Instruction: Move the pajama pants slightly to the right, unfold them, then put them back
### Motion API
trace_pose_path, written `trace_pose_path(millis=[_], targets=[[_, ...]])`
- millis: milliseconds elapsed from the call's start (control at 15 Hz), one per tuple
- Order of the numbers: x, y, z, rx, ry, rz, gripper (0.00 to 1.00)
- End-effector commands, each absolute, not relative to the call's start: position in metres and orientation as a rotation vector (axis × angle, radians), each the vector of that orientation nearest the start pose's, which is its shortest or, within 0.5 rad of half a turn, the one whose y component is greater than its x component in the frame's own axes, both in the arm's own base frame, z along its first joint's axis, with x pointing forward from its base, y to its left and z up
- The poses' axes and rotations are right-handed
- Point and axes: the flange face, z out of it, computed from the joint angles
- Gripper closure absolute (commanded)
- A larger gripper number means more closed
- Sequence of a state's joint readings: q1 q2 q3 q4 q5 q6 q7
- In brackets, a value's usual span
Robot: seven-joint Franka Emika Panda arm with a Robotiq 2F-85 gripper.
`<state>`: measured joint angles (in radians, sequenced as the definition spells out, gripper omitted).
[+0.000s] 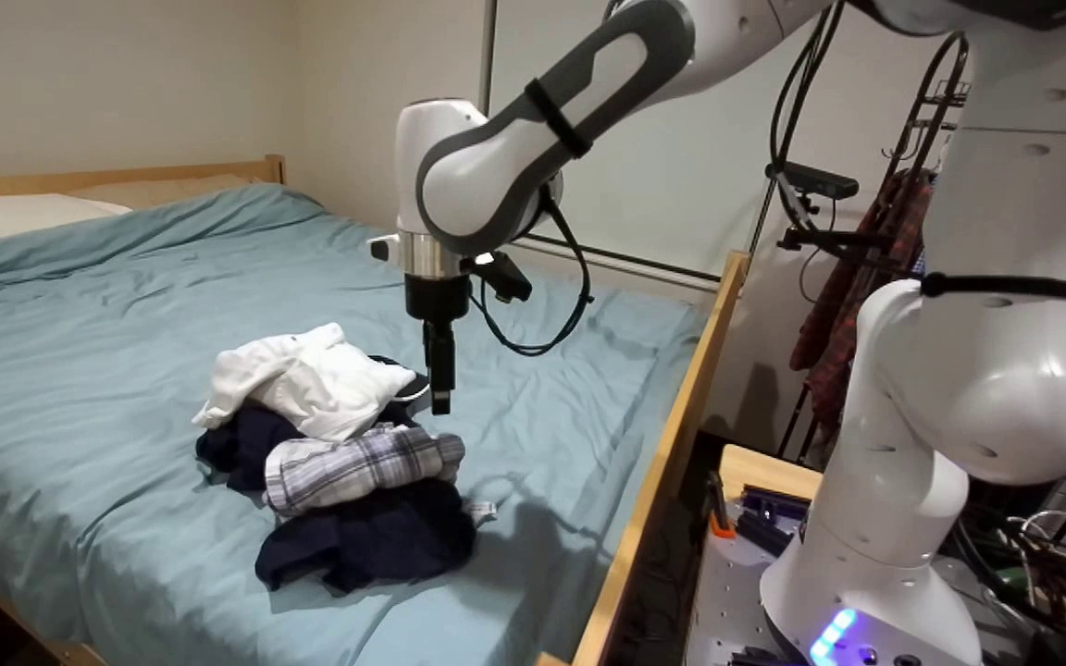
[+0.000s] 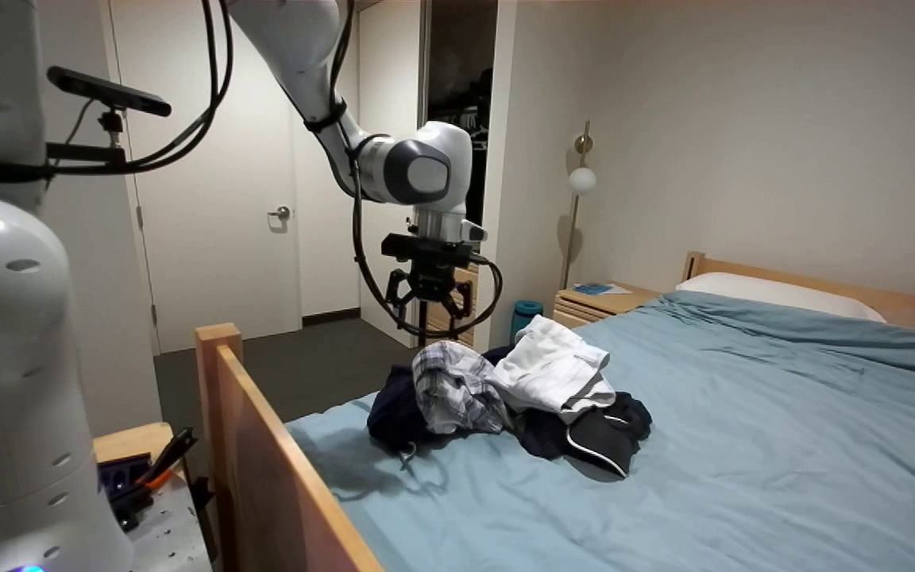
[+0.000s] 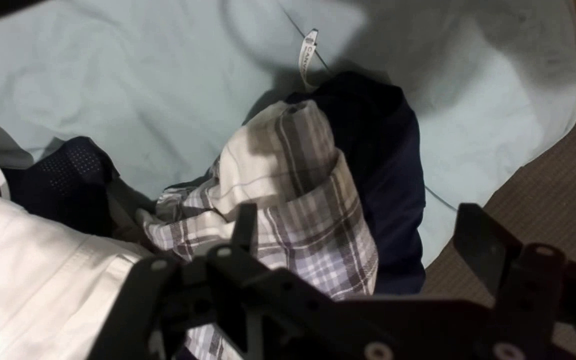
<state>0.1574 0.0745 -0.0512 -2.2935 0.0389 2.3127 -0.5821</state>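
Pants (image 1: 362, 467) lie bunched on the bed (image 1: 579, 398), between the white cloth (image 1: 311, 379) and the navy cloth (image 1: 376, 536), which they partly overlap. Our tool (image 1: 440, 402) hangs above them, jaws spread, holding nothing. In the wrist view that spread takes in both pants and navy cloth, so we could pinch the two together. Catching only a top fold, we might lose the soft fabric or unroll it early.

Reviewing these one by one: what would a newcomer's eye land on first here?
The big white robot arm, stretched over the blue-covered bed with its fingers open. Then the bright white garment, resting on darker clothes, and the plaid pajama pants, lying between that white one and a dark navy garment.
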Motion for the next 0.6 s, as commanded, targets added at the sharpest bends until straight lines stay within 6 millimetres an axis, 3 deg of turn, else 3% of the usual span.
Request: trace_pose_path(millis=[0,133,533], targets=[[0.515,0.056,0.314,-2.935,-1.011,0.074,0.00],[0.512,0.061,0.307,-2.943,-0.976,0.050,0.00],[0.517,0.114,0.221,-2.860,-1.113,-0.026,0.00]])
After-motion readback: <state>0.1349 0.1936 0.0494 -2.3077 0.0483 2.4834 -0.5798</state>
